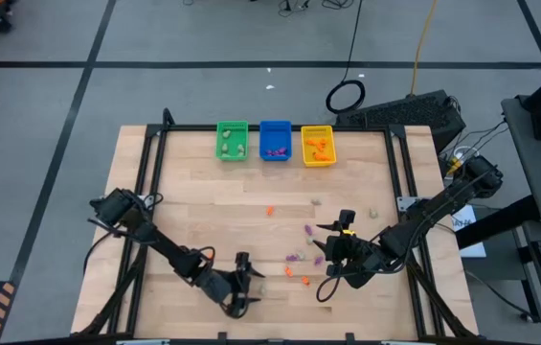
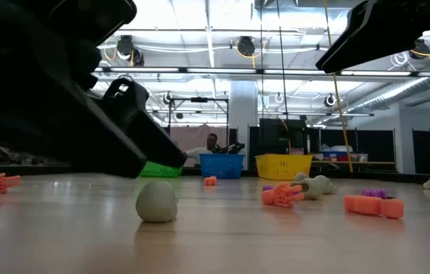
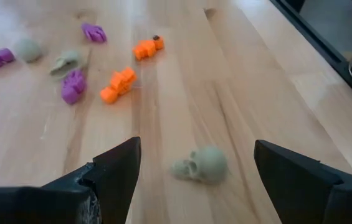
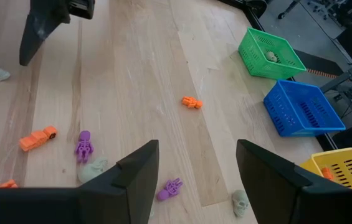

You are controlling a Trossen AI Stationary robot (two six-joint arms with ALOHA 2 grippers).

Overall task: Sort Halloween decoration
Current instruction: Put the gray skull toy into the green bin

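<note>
The Halloween decoration is many tiny orange, purple and pale trinkets scattered over the wooden table (image 1: 203,206). My left gripper (image 3: 195,149) is open near the table's near edge (image 1: 241,285). Its fingers stand on either side of a pale skull (image 3: 202,167), which lies on the wood (image 2: 157,201) untouched. My right gripper (image 4: 197,146) is open and hovers right of the middle (image 1: 332,259). Below and ahead of it lie an orange trinket (image 4: 191,102), a purple figure (image 4: 83,146) and another pale skull (image 4: 240,202).
A green bin (image 1: 233,140), a blue bin (image 1: 275,140) and a yellow bin (image 1: 317,146) stand in a row at the far edge, each holding trinkets of a single colour. More trinkets (image 3: 118,84) (image 3: 73,86) lie between the two grippers. A person shows in the room beyond (image 2: 211,141).
</note>
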